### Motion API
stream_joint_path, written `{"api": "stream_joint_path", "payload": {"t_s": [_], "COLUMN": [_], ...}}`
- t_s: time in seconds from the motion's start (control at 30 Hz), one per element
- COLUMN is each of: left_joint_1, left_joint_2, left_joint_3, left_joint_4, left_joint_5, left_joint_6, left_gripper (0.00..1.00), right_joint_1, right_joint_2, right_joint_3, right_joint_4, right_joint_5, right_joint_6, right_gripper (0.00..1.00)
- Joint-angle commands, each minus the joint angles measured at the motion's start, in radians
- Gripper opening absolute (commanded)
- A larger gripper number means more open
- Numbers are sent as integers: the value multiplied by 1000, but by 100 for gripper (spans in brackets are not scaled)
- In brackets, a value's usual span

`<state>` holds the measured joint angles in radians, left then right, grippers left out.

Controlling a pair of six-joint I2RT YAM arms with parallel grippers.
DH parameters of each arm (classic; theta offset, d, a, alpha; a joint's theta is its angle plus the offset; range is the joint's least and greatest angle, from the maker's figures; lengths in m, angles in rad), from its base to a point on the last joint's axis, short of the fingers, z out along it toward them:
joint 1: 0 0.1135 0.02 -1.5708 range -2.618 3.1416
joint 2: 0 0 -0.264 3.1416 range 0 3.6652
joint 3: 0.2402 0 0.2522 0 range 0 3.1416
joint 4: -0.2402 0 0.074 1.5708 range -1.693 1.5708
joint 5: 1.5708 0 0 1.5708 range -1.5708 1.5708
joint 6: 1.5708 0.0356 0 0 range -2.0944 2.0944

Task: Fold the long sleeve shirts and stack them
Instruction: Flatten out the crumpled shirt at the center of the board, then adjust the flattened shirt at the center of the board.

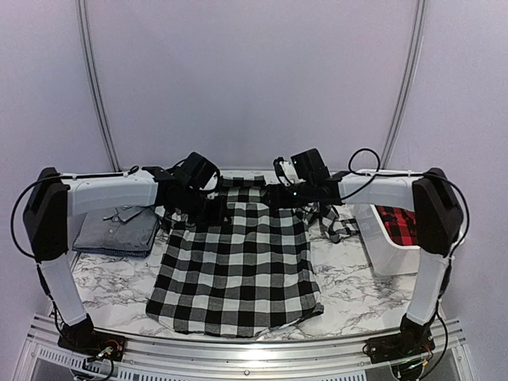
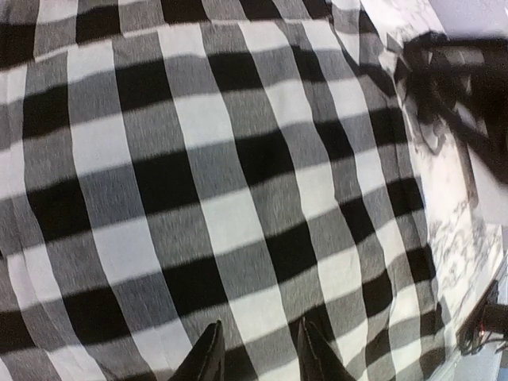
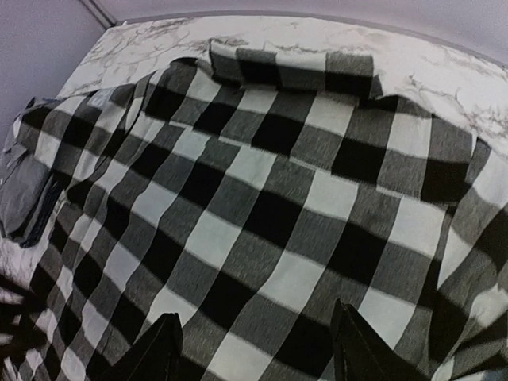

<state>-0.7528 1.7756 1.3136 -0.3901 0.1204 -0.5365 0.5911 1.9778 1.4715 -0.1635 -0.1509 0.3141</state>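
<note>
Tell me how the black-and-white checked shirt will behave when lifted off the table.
The checked shirt will probably drape limply: it lies flat with soft ripples. Its sleeve, trailing sideways, would likely dangle. Pushed, it may bunch rather than slide whole.

The scene is being lit evenly by soft, diffuse light; the shirt (image 2: pixel 222 198) is being slightly blurred and bowed in wrist views.

White shells on left arm (image 1: pixel 107 194) and right arm (image 1: pixel 381 189), chunky black joints (image 1: pixel 46 214), thin black cables (image 1: pixel 361 155) looping, dark left claw (image 2: pixel 262 353) and right claw (image 3: pixel 258 349).
</note>
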Motion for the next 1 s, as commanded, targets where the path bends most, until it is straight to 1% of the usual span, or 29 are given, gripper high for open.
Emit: {"api": "stream_joint_path", "payload": {"t_s": [0.0, 0.13, 0.27, 0.4, 0.5, 0.57, 0.7, 0.83, 0.97], "left_joint_1": [56, 99, 147, 203, 248, 278, 320, 325, 329], "left_joint_2": [198, 399, 597, 787, 906, 953, 1016, 1013, 1009], "left_joint_3": [201, 432, 700, 948, 1088, 1102, 1108, 1107, 1108], "left_joint_4": [-7, -6, -5, -2, 33, 107, 213, 243, 263], "left_joint_5": [-33, -53, -56, -33, -4, 58, 156, 182, 191], "left_joint_6": [74, 117, 128, 122, 74, 18, -94, -108, -113], "left_gripper": [33, 33, 33, 36, 42, 45, 47, 48, 51], "right_joint_1": [67, 148, 230, 303, 353, 381, 461, 532, 559], "right_joint_2": [-176, -337, -458, -564, -653, -697, -752, -801, -844], "right_joint_3": [-226, -369, -502, -611, -677, -720, -788, -798, -836], "right_joint_4": [13, -60, -107, -168, -231, -256, -311, -399, -449], "right_joint_5": [66, 140, 146, 191, 203, 188, 180, 227, 249], "right_joint_6": [48, 82, 150, 242, 304, 344, 438, 529, 588], "right_gripper": [60, 59, 59, 56, 56, 56, 56, 58, 59]}}
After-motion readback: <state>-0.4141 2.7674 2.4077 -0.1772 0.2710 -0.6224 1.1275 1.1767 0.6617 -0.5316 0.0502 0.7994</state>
